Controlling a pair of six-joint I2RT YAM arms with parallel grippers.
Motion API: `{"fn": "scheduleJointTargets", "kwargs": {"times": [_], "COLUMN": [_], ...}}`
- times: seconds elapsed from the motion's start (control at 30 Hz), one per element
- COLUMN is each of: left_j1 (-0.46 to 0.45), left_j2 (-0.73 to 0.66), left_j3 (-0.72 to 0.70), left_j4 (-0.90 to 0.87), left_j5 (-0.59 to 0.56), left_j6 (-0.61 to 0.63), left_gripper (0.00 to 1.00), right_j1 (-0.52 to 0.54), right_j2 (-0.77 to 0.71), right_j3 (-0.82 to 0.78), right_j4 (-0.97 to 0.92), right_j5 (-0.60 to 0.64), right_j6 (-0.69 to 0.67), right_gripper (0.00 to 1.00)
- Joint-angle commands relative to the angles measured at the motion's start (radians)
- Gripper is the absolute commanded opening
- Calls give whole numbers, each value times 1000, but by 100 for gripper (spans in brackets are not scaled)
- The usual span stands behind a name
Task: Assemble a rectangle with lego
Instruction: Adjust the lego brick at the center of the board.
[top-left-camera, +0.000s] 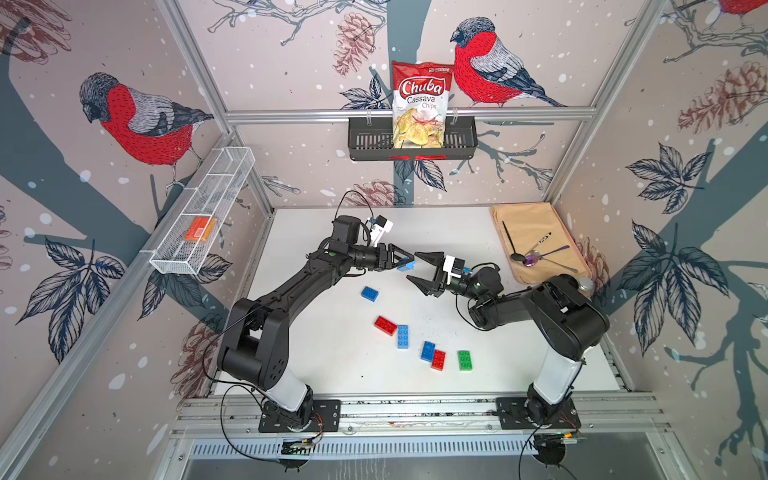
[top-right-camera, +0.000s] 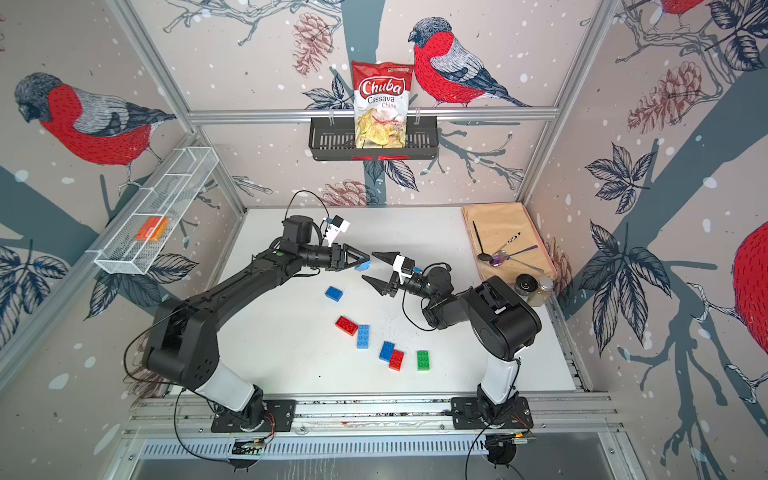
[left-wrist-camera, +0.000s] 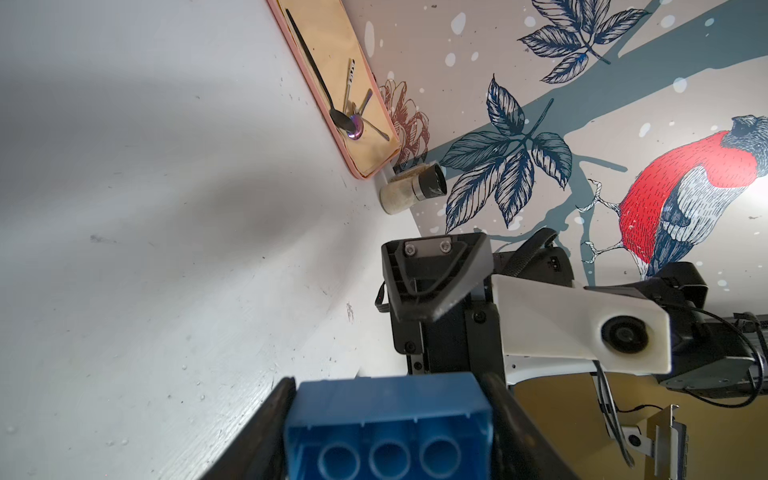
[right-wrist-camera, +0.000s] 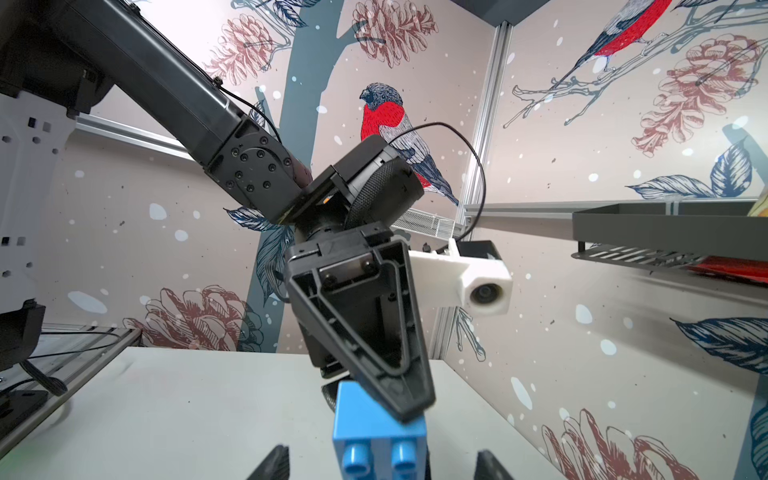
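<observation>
My left gripper (top-left-camera: 409, 262) is shut on a light blue lego brick (top-left-camera: 405, 267), held above the white table (top-left-camera: 316, 332). In the left wrist view the brick's hollow underside (left-wrist-camera: 386, 428) sits clamped between both fingers (left-wrist-camera: 266, 428). My right gripper (top-left-camera: 412, 266) faces it, open, one finger on either side of the brick. The right wrist view shows the studded end (right-wrist-camera: 378, 440) with gaps to both fingertips (right-wrist-camera: 272, 461). On the table lie a dark blue brick (top-left-camera: 369, 293), a red (top-left-camera: 385, 325) touching a light blue (top-left-camera: 402, 336), a blue (top-left-camera: 427, 351) touching a red (top-left-camera: 438, 360), and a green (top-left-camera: 464, 360).
A tan tray (top-left-camera: 536, 220) with spoons lies at the back right, with two shakers (top-right-camera: 534, 286) beside it. A black wall basket (top-left-camera: 365, 141) holds a chips bag (top-left-camera: 417, 104). A wire basket (top-left-camera: 183, 253) on the left wall holds a flat orange piece (top-left-camera: 199, 228).
</observation>
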Motion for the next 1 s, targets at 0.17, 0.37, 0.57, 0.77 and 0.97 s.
{"fn": "scheduleJointTargets", "kwargs": {"times": [0.17, 0.37, 0.57, 0.77, 0.97], "left_j1": [-9, -10, -12, -16, -16], "left_j2": [11, 14, 19, 22, 16], "left_j3": [19, 17, 17, 11, 10], "left_j4": [40, 41, 46, 55, 61], "left_j5": [17, 15, 16, 19, 0], "left_j6": [-13, -15, -19, -24, -29], "left_gripper": [52, 52, 52, 51, 52], "right_j1": [18, 16, 18, 18, 17], "right_j2": [40, 54, 65, 68, 56], "right_j3": [33, 37, 43, 43, 36], "right_j4": [18, 25, 33, 34, 28], "right_j5": [13, 22, 24, 25, 39], "right_j6": [-15, -15, -10, -11, -17], "right_gripper": [65, 52, 44, 33, 27]}}
